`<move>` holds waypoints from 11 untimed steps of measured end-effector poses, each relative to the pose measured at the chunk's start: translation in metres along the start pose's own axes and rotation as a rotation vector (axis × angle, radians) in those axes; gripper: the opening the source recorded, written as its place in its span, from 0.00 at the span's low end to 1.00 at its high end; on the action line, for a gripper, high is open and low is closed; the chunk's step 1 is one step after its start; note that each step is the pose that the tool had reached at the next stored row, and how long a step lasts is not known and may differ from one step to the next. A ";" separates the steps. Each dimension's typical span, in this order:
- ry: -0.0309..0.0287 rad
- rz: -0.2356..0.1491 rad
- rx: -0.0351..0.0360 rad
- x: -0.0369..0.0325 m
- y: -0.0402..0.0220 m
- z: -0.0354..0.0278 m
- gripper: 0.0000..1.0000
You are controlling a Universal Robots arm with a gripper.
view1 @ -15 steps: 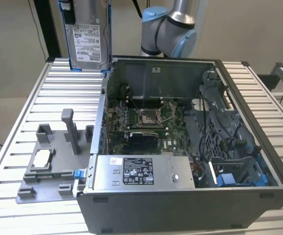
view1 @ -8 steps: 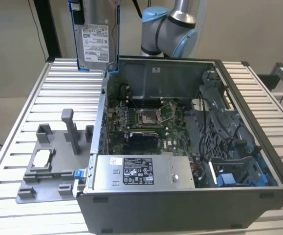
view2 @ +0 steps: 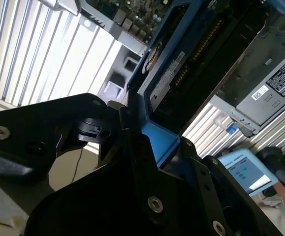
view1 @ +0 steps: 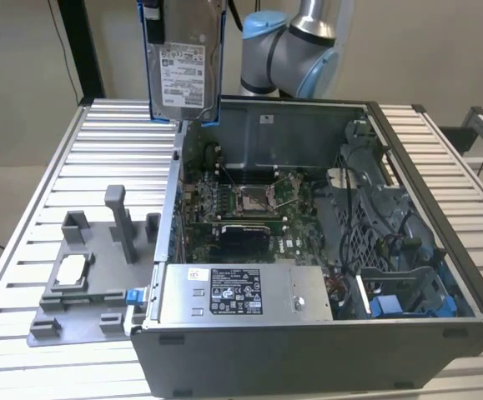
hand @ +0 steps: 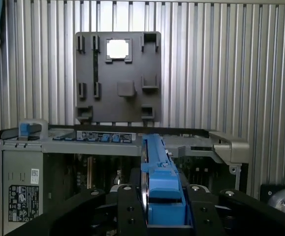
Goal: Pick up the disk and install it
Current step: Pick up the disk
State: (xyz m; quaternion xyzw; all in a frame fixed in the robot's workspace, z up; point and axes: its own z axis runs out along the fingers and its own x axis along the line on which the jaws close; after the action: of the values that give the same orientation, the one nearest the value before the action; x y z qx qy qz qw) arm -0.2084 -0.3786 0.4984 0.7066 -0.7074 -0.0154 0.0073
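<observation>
**Sam:** What is closest?

**Mia:** The black gripper [hand: 163,209]. Its fingers [hand: 130,206] are squeezed tight on the disk [hand: 161,184]. There is one finger on each side of the blue frame.

**Sam:** So where is the disk?

**Mia:** It is up in the air, standing on its edge. The fingers hold it at the top, and the rest hangs down below them. In the exterior view the disk [view1: 183,33] is over the open computer case [view1: 441,333]. It hangs above the back corner on the exterior view's left.

**Sam:** Is there writing on it?

**Mia:** Yes, a white label [view1: 181,75] with black print covers part of its face. I cannot make out the words.

**Sam:** What is under it?

**Mia:** There is a green board [view1: 249,200] down inside the case. A big grey box [view1: 308,292] sits at the other end. It has a black-and-white sticker [view1: 235,293], and I cannot read that one either.

**Sam:** And past the case?

**Mia:** A grey tray [view1: 83,321] lies just beside the case on the ribbed metal table [view1: 24,192]. A small silver square chip [view1: 72,268] sits in one of its pockets.
</observation>
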 end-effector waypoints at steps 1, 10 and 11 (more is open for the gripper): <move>0.0000 0.000 -0.0005 0.0006 -0.0036 -0.0001 0.00; 0.0000 0.000 -0.0032 0.0078 -0.0367 -0.0013 0.00; 0.0000 0.000 -0.0034 0.0088 -0.0399 -0.0014 0.00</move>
State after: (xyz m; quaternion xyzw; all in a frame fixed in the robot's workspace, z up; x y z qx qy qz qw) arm -0.1684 -0.3874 0.4985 0.7066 -0.7074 -0.0166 0.0085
